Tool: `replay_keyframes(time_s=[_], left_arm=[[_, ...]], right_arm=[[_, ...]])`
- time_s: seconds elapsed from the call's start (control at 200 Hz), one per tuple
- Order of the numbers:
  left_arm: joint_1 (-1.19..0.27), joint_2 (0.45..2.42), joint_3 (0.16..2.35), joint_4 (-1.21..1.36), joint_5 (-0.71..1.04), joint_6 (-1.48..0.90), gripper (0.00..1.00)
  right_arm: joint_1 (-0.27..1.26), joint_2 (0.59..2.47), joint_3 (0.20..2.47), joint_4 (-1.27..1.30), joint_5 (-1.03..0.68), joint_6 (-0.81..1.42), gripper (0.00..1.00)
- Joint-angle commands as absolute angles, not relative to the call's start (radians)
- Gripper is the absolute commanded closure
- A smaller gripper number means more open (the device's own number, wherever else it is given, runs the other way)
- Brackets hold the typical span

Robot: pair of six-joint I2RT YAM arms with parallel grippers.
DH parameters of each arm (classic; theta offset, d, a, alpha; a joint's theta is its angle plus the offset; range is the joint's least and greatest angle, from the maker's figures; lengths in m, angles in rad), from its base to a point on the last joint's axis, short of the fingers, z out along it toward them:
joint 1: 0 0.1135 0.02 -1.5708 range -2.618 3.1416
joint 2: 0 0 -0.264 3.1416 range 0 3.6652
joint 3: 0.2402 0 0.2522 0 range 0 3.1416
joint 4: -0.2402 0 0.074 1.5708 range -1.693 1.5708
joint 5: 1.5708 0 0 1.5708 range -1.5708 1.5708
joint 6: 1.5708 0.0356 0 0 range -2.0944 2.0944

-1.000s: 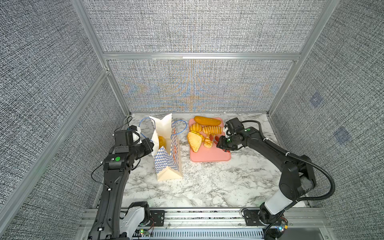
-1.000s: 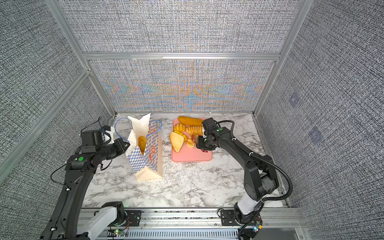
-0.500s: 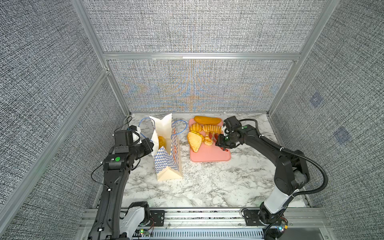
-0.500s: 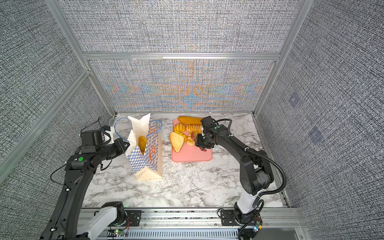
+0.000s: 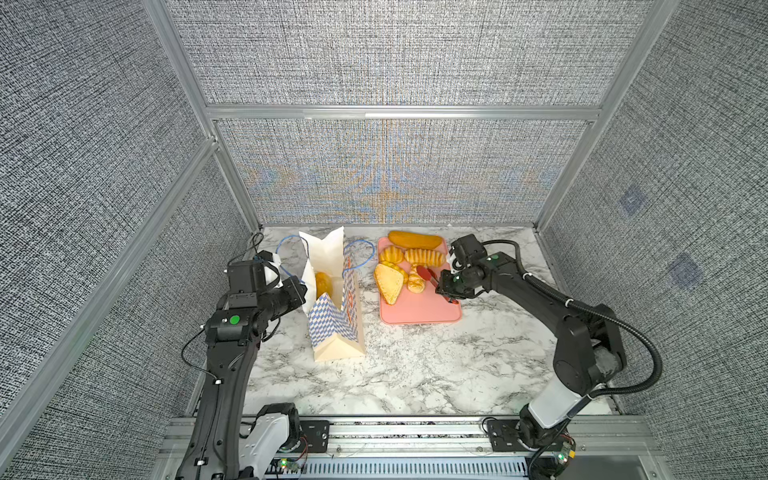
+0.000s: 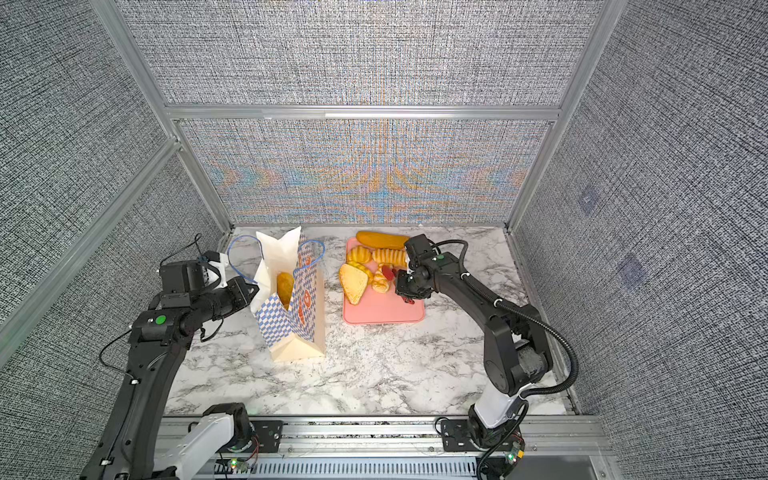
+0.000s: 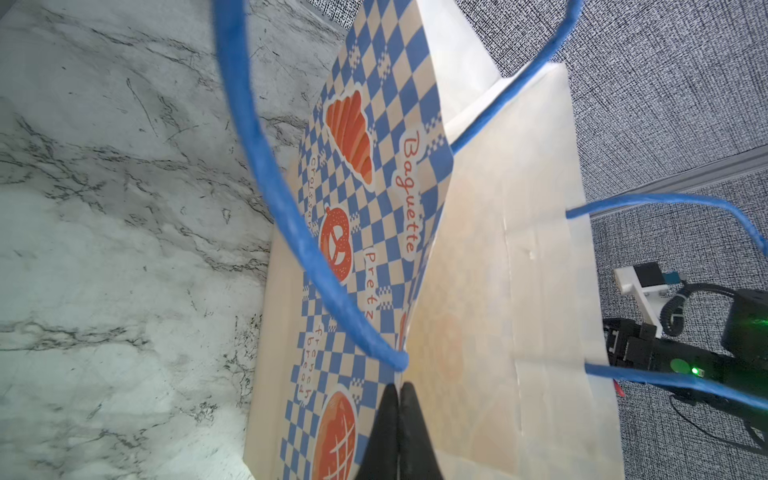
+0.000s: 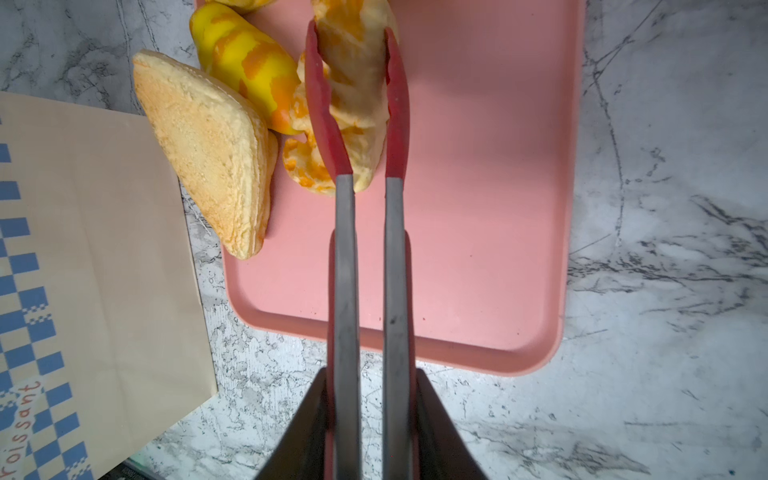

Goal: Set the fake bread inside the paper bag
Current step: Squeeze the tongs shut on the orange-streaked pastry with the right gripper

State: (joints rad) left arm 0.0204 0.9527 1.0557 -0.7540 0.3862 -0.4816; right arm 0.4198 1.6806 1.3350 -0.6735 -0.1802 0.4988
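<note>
Our right gripper (image 8: pixel 370 399) clamps the red tongs (image 8: pixel 345 257), whose tips pinch a braided roll (image 8: pixel 357 83) over the pink tray (image 8: pixel 478 228); our left gripper (image 7: pixel 399 401) is closed on the upright paper bag (image 7: pixel 498 249) wall. We see one bun (image 5: pixel 322 284) inside the bag, while farther back the triangular sandwich (image 5: pixel 389 284), ridged rolls (image 5: pixel 424 256) and long loaf (image 5: pixel 414 240) lie on the tray

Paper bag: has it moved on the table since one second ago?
No. In a top view the paper bag stands at the same spot as before, equally far left of the pink tray.
</note>
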Motion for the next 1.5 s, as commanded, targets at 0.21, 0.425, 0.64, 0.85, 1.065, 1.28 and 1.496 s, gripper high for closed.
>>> replay_keyframes(time_s=[0.21,0.425,0.64,0.85,1.065,1.28,1.496], left_arm=[[0.021,0.951,1.062,-0.762,0.374,-0.480,0.96],[0.021,0.953,1.066,-0.762,0.373,-0.482,0.91],[0.021,0.950,1.066,-0.764,0.373,-0.482,0.91],[0.021,0.950,1.071,-0.766,0.375,-0.482,0.83],[0.021,0.949,1.074,-0.770,0.374,-0.482,0.72],[0.021,0.947,1.081,-0.774,0.373,-0.479,0.66],[0.021,0.942,1.089,-0.781,0.366,-0.477,0.65]], right_arm=[[0.420,1.608,1.304,-0.662,-0.175,0.501,0.70],[0.418,1.565,1.284,-0.680,-0.169,0.493,0.71],[0.417,1.529,1.257,-0.691,-0.172,0.484,0.71],[0.416,1.481,1.232,-0.711,-0.175,0.476,0.72],[0.416,1.433,1.218,-0.735,-0.173,0.470,0.73],[0.416,1.384,1.224,-0.765,-0.167,0.465,0.73],[0.417,1.353,1.248,-0.795,-0.158,0.459,0.73]])
